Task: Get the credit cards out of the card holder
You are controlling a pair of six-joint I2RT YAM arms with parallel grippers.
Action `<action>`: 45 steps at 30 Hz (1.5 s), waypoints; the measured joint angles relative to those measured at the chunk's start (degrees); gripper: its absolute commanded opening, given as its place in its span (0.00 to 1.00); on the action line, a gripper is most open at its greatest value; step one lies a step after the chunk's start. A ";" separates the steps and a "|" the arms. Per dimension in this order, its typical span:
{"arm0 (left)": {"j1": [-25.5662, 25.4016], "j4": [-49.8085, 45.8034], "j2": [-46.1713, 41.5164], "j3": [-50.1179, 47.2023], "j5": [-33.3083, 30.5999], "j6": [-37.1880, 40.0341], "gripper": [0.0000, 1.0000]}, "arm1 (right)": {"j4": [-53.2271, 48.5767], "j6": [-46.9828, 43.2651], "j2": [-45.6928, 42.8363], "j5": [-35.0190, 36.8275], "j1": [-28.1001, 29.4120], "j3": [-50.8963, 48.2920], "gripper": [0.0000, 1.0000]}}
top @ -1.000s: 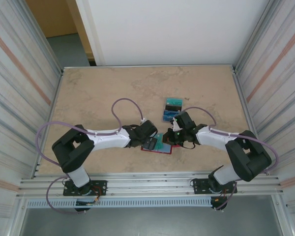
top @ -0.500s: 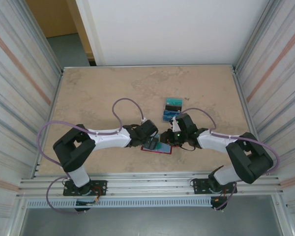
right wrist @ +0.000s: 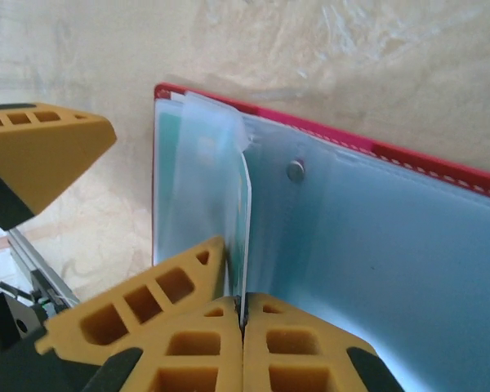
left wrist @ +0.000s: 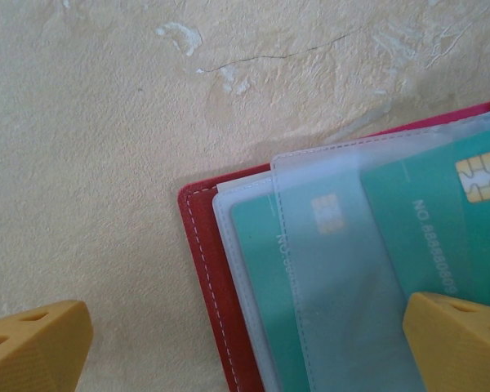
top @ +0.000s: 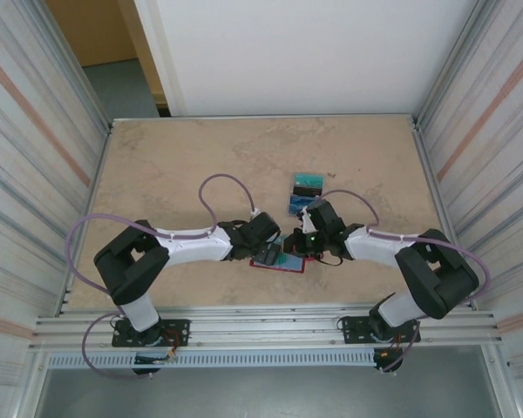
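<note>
The red card holder (top: 277, 266) lies spread open near the table's front, between my two grippers. My left gripper (left wrist: 245, 347) is open and straddles the holder's red edge (left wrist: 206, 269). One of its fingertips (left wrist: 461, 343) rests over a teal credit card (left wrist: 429, 220) in the clear pockets. My right gripper (right wrist: 243, 304) is shut on the edge of a thin teal credit card (right wrist: 247, 216), which stands up from the grey-blue inner pocket (right wrist: 367, 245). From above, the left gripper (top: 268, 253) and the right gripper (top: 293, 248) nearly meet over the holder.
Two loose cards, one teal (top: 307, 183) and one blue (top: 300, 205), lie on the table just behind the right arm. Metal walls close in both sides, and a rail runs along the front edge.
My right arm has shifted a little left, closer over the holder. Its fingers now pinch the card's edge. The left arm has stayed put.
</note>
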 measured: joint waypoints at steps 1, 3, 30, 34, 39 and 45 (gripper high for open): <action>0.00 0.00 0.00 0.00 -0.02 0.00 0.99 | -1.14 -0.20 0.00 0.50 0.13 0.61 0.02; 0.00 -0.07 0.00 0.07 -0.02 0.00 0.99 | -3.58 -1.05 -0.02 1.73 0.24 1.62 0.02; 0.00 -4.87 -7.06 0.94 -2.25 0.42 0.99 | -29.81 -9.16 -7.72 13.70 0.28 12.26 0.00; 0.00 -5.79 -10.05 0.83 -3.30 0.22 0.99 | -32.39 -12.94 -9.88 15.93 0.20 16.09 0.00; 0.09 -6.03 -14.38 -0.50 -4.59 -0.22 0.99 | -34.27 -21.14 -10.71 21.42 0.17 21.16 0.00; 1.62 -5.79 -19.58 -3.78 -5.18 -2.03 0.99 | -33.22 -32.04 -10.36 27.63 -1.38 24.46 0.00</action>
